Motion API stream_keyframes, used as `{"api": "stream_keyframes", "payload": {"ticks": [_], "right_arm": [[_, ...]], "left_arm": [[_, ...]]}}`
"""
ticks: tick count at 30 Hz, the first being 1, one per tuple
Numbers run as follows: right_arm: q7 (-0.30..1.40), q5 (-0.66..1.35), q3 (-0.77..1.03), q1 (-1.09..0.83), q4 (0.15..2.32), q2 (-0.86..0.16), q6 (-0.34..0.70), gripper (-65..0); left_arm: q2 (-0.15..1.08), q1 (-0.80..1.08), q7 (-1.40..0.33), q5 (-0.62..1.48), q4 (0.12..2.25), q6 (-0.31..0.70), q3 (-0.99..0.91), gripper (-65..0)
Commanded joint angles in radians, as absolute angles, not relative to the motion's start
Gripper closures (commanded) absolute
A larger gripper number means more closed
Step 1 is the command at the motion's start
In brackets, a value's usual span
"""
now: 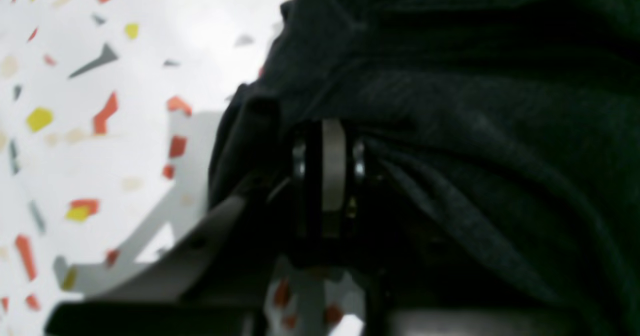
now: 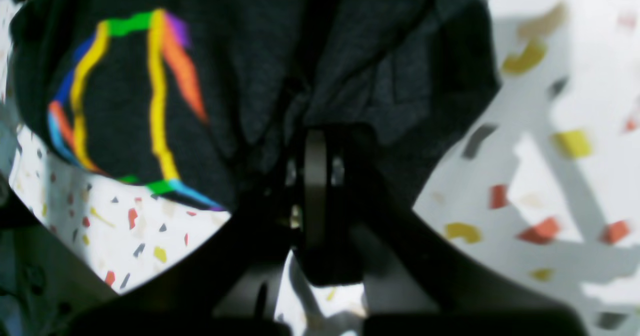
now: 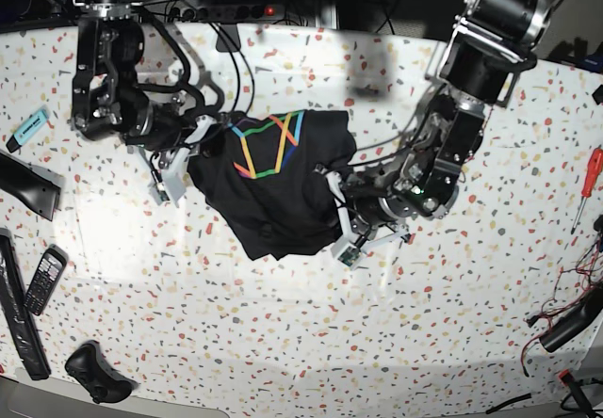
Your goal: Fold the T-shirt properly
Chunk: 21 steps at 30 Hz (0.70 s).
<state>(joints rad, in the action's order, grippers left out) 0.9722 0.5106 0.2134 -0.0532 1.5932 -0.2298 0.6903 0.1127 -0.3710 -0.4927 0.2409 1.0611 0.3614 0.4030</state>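
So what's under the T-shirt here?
The T-shirt hangs bunched between the left gripper and right gripper, both shut on it. Speckled table shows around it; directly beneath is covered by the fabric.

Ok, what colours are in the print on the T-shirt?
Rainbow lines on the black T-shirt: yellow, green, orange, blue, purple print. It shows best in the right wrist view.

A black T-shirt (image 3: 273,192) with a rainbow line print is held bunched above the speckled table (image 3: 311,343) between 2 grippers. The right gripper (image 3: 193,143) is closed on one edge, the left gripper (image 3: 341,192) on the opposite edge. A red screwdriver (image 3: 588,187) is seen well apart.
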Motion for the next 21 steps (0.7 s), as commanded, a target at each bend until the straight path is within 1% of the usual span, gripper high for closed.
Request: {"api": "stream_keyframes", "payload": {"ticks": [1, 6, 9, 10, 12, 17, 21], "right_arm": [[0.950, 0.524, 0.247, -0.036, 1.637, -0.244, 0.698, 0.0], [1.003, 0.558, 0.441, -0.037, 1.729, -0.244, 0.698, 0.0], [1.098, 0.695, 0.565, -0.046, 1.745, -0.244, 0.698, 0.0], [1.126, 0.741, 0.601, -0.059, 1.753, -0.244, 0.698, 0.0], [1.130, 0.771, 0.665, -0.110, 1.782, -0.244, 0.698, 0.0], [1.130, 0.772, 0.811, -0.291, 1.869, -0.241, 0.698, 0.0], [1.130, 0.823, 0.933, -0.432, 1.892, -0.222, 0.698, 0.0]], "left_arm": [[0.131, -0.381, -0.487, 0.262, 1.114, 0.358, 0.400, -3.4], [0.202, -0.248, -0.565, 0.278, 1.392, 0.360, 0.399, -3.4], [0.227, -0.121, -0.565, 0.253, 1.549, 0.359, 0.385, -3.2], [0.234, -0.074, -0.566, 0.252, 1.596, 0.359, 0.373, -1.9], [0.242, 0.026, -0.567, 0.253, 1.685, 0.359, 0.334, 0.0], [0.242, 0.279, -0.569, 0.255, 1.892, 0.359, 0.195, 0.0], [0.242, 0.454, -0.596, 0.255, 2.014, 0.360, 0.107, 0.0]]}}
